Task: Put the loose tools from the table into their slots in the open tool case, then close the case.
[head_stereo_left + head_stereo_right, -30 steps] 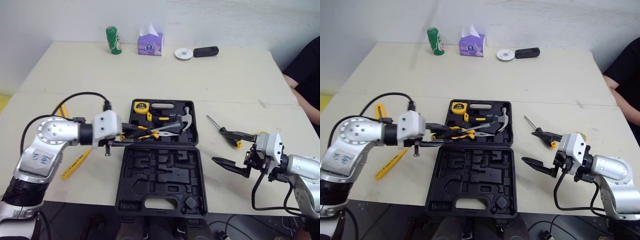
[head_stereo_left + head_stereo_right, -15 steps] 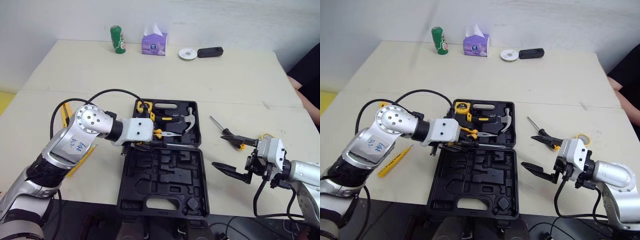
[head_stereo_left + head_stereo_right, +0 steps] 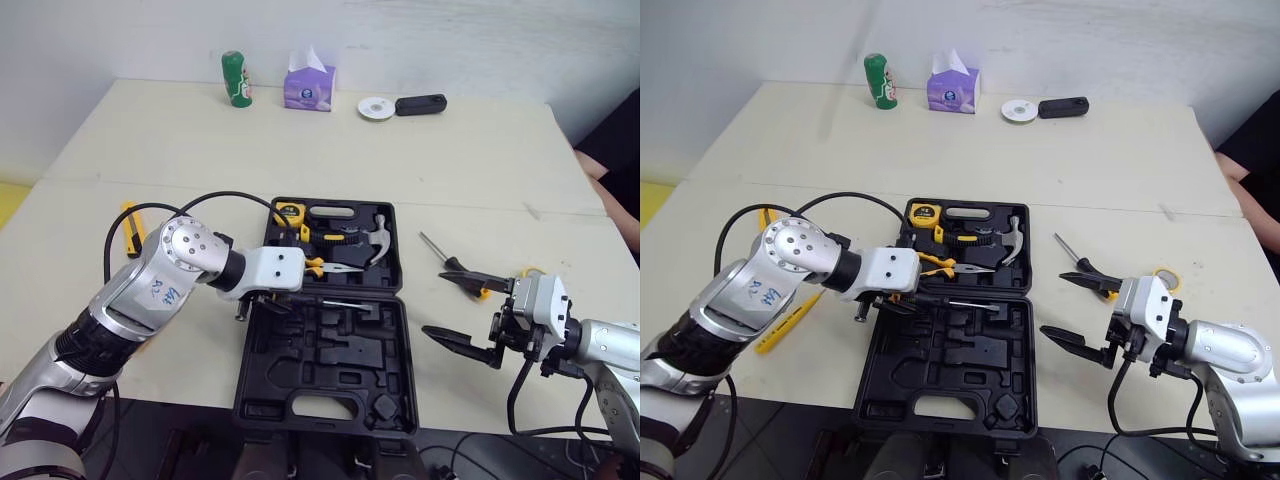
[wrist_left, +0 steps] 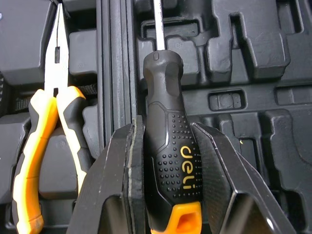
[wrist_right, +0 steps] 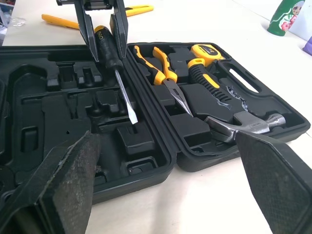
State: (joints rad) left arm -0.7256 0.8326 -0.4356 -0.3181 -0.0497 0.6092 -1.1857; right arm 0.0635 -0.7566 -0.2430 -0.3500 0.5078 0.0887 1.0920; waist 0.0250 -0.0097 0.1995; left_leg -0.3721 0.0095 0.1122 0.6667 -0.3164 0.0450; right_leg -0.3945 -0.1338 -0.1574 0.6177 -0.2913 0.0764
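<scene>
Midway, by the look. Holds screwdriver point(image 5: 116, 68) in closed left gripper point(image 4: 165, 130), shaft ahead over empty case point(image 3: 330, 365) slots, unseated. Seated beside it: pliers point(image 3: 332, 267), hammer point(image 3: 377, 238), tape point(image 3: 290, 212). Left loose: second screwdriver point(image 3: 455, 268) just past open, empty right gripper point(image 3: 465, 310). Closing still to do.

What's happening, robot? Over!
Left tool shut on screwdriver, above case near half. Right tool open, beside case. Second screwdriver loose on table; nothing blocking.
</scene>
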